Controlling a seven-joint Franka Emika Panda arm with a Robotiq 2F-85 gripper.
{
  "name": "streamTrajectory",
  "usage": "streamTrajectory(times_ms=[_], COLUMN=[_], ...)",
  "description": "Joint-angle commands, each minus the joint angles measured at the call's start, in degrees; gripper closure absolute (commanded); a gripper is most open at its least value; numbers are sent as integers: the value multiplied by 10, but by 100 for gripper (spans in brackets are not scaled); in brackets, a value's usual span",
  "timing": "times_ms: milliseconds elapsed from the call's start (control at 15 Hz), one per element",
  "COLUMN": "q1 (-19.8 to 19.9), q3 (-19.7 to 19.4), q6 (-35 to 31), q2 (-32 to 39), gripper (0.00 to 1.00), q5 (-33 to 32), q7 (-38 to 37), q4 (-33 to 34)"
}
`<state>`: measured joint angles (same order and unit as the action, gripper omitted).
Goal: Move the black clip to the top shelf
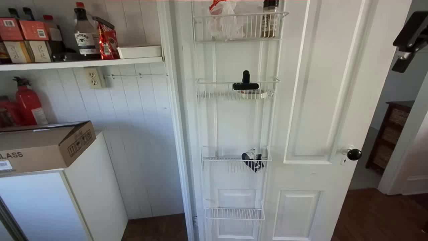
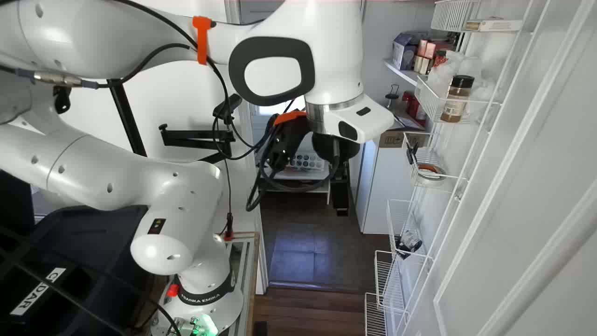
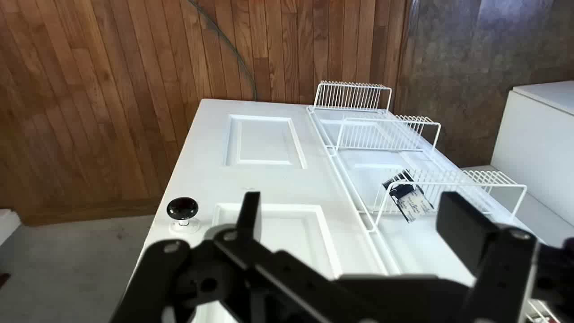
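Observation:
The black clip sits at the front rim of a white wire basket, its wide bar level and its short stub upright. In an exterior view the clip shows nearly edge-on. One tier above is the second shelf from the top in that view, a shallow wire basket that holds a plastic bag and a spice jar. My gripper points downward, apart from the rack and to its left in that view. In the wrist view the gripper is wide open with nothing between its fingers. The clip does not show there.
A further wire basket with a flat box shows higher up. A black-and-white object rests a tier below the clip. The rack hangs on a white door with a black knob. A round tin shares the clip's basket.

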<state>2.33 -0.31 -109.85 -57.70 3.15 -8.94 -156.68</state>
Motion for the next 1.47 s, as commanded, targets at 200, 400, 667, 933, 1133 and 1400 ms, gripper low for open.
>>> streamTrajectory(times_ms=[200, 400, 667, 933, 1133, 1400], q1=[5, 5, -55, -115, -159, -217], q3=[4, 4, -16, -21, -20, -21], q6=[2, 2, -1, -27, -76, -182], q2=[1, 1, 36, 68, 94, 128], gripper=[0, 0, 0, 0, 0, 0], q5=[4, 4, 60, 126, 166, 207], q7=[4, 4, 69, 138, 201, 289], q4=[2, 2, -4, -8, -8, -8])
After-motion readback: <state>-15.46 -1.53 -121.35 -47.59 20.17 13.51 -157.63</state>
